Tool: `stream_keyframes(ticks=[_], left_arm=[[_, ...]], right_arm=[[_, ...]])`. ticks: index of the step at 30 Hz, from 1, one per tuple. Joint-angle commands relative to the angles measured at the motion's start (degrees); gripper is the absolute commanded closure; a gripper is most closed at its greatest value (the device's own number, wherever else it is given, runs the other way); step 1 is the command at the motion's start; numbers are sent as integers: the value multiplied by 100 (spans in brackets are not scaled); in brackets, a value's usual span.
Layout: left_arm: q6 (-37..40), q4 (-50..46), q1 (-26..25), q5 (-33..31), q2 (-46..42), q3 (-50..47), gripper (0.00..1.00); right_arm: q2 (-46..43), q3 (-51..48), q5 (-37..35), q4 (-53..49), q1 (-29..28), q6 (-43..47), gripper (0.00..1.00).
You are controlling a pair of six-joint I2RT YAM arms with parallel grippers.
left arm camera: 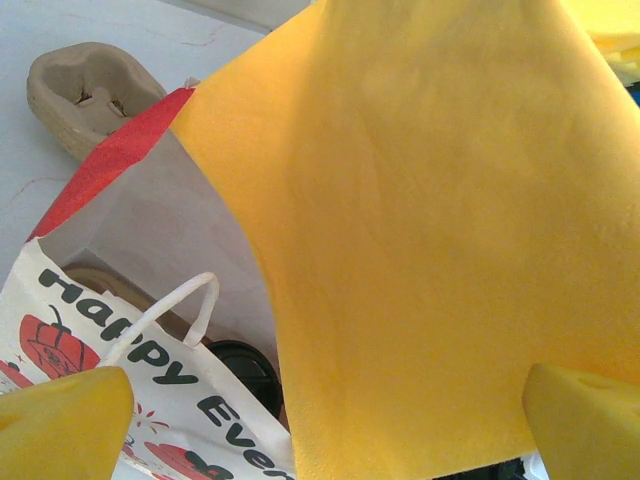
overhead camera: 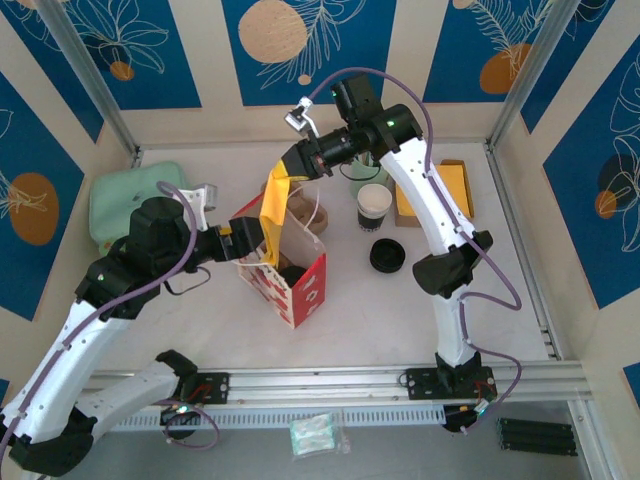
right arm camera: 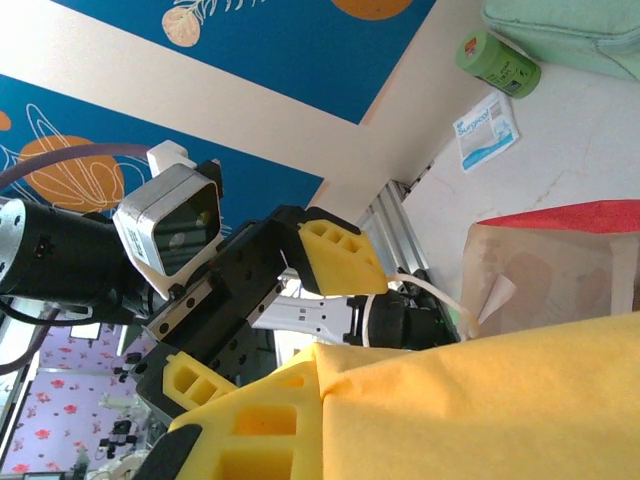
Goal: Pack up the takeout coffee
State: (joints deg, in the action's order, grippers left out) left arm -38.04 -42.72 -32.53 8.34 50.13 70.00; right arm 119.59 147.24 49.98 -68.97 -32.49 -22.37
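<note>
The takeout coffee stands inside the red-and-white bag (overhead camera: 300, 290); its black lid (left arm camera: 245, 368) shows past the bag's rim. My right gripper (overhead camera: 290, 172) is shut on a yellow napkin (overhead camera: 274, 215) that hangs over the bag's mouth. In the right wrist view the napkin (right arm camera: 490, 400) spreads from my right gripper (right arm camera: 315, 420). My left gripper (overhead camera: 250, 243) stands open at the bag's left edge. In the left wrist view the napkin (left arm camera: 420, 200) hangs in front of the left gripper (left arm camera: 320, 430), between its yellow fingertips (left arm camera: 60, 425), with the bag (left arm camera: 130, 240) behind.
A lidless white cup with a dark lower band and a loose black lid (overhead camera: 387, 256) sit right of the bag. A stack of yellow napkins (overhead camera: 445, 190) lies further right. A cardboard cup carrier (overhead camera: 303, 210) sits behind the bag, a green pouch (overhead camera: 125, 200) at far left.
</note>
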Motion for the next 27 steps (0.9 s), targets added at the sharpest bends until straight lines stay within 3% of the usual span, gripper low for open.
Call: stream_keyframes(ticks=[1,8,21,27], left_arm=[[250,-333,-40,-297,23,162,1],[518,-789,-37,-834,95,352,1],[689,-518,-58,93,629,489,1],[786,-535,-78,203,633,439,1]], right_arm=[[56,248,-92,-402,22,283,100],[31,268,-192,-484,14,357,100],[73,279,-242,-468,-38,310,100],[69,295,-491,-698,-76,469,100]])
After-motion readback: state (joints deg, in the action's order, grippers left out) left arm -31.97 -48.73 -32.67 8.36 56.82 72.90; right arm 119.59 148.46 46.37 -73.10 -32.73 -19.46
